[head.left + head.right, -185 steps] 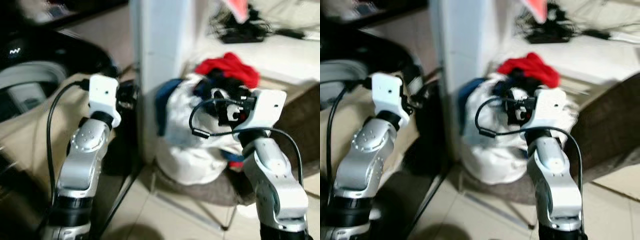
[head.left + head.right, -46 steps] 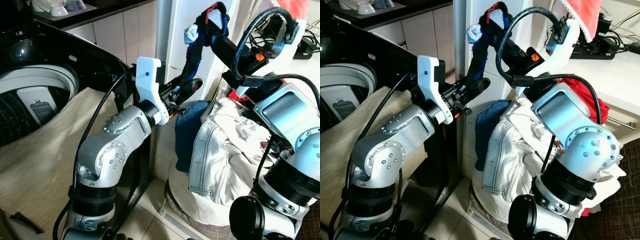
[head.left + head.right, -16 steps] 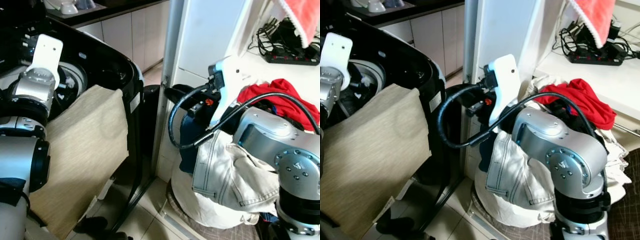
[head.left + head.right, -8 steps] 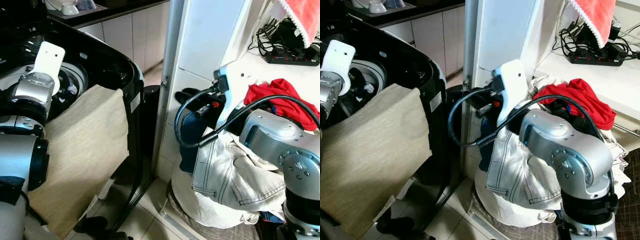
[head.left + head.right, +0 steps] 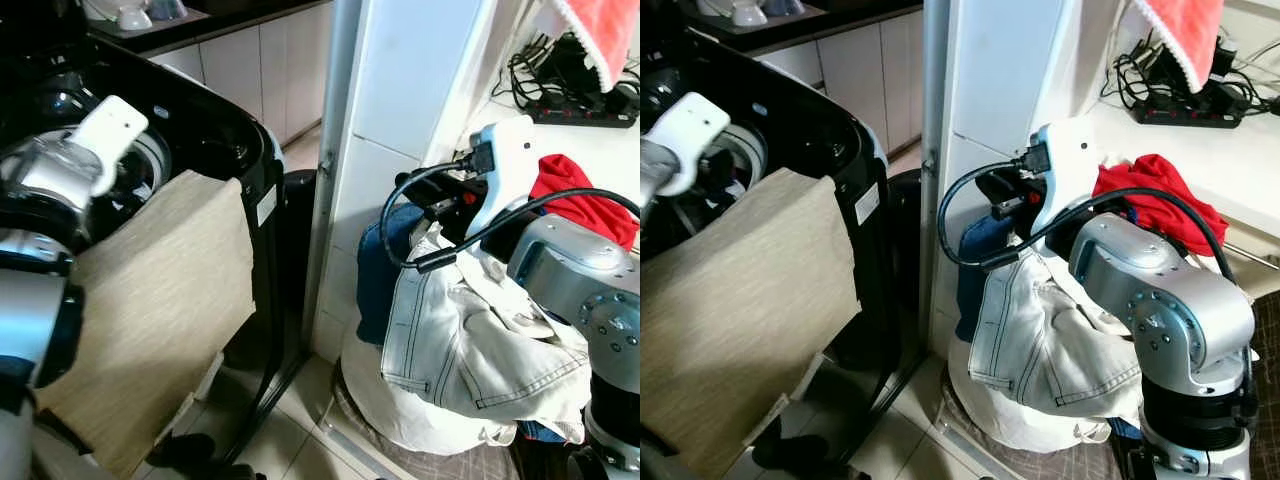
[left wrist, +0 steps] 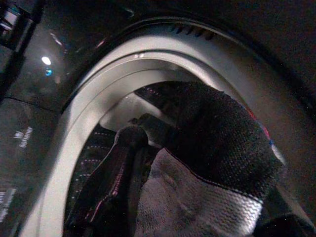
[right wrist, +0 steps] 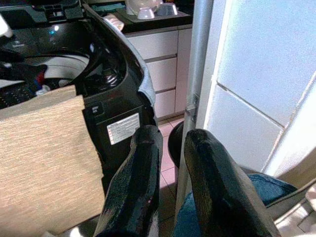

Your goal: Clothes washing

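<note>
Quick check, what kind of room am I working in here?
Likely a home laundry corner: a black top-loading washing machine, a heaped pile of clothes topped by pale jeans, and tiled floor.

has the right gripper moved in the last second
Yes. The right gripper has pulled back from the white pillar toward the laundry pile.

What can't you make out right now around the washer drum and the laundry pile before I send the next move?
- Left gripper: a dark knit garment drapes over its fingers in the left wrist view, hiding whether it is gripped.
- Washer drum: its inside is too dark, and the garment blocks the rest.
- Laundry pile: the pale jeans and the right arm cover what lies beneath.
- Right gripper: nothing between its fingers; the bases are cut off by the edge.
</note>
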Available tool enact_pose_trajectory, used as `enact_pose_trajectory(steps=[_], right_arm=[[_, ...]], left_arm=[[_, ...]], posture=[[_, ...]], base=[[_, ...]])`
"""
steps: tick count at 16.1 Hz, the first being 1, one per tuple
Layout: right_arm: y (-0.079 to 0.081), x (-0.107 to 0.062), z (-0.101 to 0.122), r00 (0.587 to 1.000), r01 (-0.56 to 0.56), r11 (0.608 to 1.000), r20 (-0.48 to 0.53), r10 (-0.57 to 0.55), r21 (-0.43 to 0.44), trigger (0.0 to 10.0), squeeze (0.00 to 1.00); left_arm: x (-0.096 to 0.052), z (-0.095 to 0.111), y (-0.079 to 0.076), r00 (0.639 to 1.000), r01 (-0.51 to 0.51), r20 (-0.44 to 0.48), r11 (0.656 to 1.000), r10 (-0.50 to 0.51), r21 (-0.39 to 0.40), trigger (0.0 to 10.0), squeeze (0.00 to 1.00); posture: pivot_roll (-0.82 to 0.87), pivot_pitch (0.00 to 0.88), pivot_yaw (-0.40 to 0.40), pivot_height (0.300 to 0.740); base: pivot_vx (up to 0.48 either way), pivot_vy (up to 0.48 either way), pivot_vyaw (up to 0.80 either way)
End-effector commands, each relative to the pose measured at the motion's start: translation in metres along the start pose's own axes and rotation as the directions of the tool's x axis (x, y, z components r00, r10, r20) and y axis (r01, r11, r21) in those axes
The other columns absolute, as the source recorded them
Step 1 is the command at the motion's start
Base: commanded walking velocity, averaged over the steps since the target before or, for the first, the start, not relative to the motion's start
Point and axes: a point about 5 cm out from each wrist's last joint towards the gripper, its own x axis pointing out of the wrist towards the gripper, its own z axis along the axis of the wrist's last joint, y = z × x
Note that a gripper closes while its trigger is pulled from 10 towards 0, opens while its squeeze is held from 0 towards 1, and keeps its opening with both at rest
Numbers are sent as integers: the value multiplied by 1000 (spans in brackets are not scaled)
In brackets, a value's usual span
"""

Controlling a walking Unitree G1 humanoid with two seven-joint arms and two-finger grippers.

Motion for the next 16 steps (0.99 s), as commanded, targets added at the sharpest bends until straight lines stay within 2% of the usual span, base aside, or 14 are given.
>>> enact_pose_trajectory(steps=[1, 2, 3, 4, 5, 6, 7, 9, 11, 14, 15, 16], right_arm=[[-4, -3, -2, 1000, 18, 1000, -9, -18, 5, 10000, 0], [-2, -2, -2, 1000, 12, 1000, -8, -12, 6, 10000, 0], [0, 0, -2, 1000, 3, 1000, -4, -3, 8, 10000, 0], [2, 2, -1, 1000, -9, 1000, 2, 9, 11, 10000, 0], [3, 3, -1, 1000, -18, 1000, 5, 18, 11, 10000, 0], [4, 4, -1, 1000, -22, 1000, 6, 22, 7, 10000, 0], [5, 5, 0, 1000, -27, 1000, 8, 27, 3, 10000, 0], [6, 6, 0, 999, -30, 1000, 12, 30, -1, 10000, 0], [7, 6, 0, 999, -32, 999, 13, 32, -4, 10000, 0], [9, 6, -1, 999, -33, 999, 16, 33, -7, 10000, 0], [9, 6, -1, 999, -34, 999, 17, 34, -8, 10000, 0], [9, 6, -1, 999, -34, 999, 17, 34, -9, 10000, 0]], left_arm=[[-6, 13, 9, 999, -25, 36, 1000, 25, 11, 10000, 0], [-10, 20, 19, 991, -113, 88, 989, 105, 92, 10000, 0], [-16, 33, 29, 963, -239, 177, 950, 205, 202, 10000, 0], [-19, 43, 30, 941, -316, 227, 889, 249, 332, 10000, 0], [-16, 40, 25, 950, -311, 194, 807, 246, 502, 10000, 0], [-14, 37, 22, 959, -285, 173, 780, 227, 557, 10000, 0], [-13, 36, 18, 970, -241, 147, 735, 192, 634, 10000, 0], [-12, 35, 15, 979, -202, 123, 660, 164, 724, 10000, 0], [-9, 27, 8, 994, -91, 39, 586, 100, 805, 10000, 0], [-9, 25, 4, 997, 45, -70, 550, 25, 834, 10000, 0], [-10, 26, 5, 998, 34, -60, 604, 23, 796, 10000, 0], [-10, 27, 6, 999, 18, -45, 631, 26, 776, 10000, 0]], posture=[[-70, 0, -30, 740], [-67, 0, -33, 740], [-66, 0, -34, 740], [-58, 0, -41, 740], [-55, 0, -40, 740], [-52, 0, -41, 740], [-52, 0, -42, 740], [-50, 0, -39, 740], [-51, 0, -36, 740], [-54, 0, -34, 740], [-55, 0, -31, 740], [-56, 0, -30, 740]], base=[[0, 0, 0], [0, 0, 0], [0, 0, 0], [0, 0, 0], [0, 0, 0], [0, 0, 0], [0, 0, 0], [0, 0, 0], [0, 0, 0], [0, 0, 0], [0, 0, 0], [0, 0, 0]])
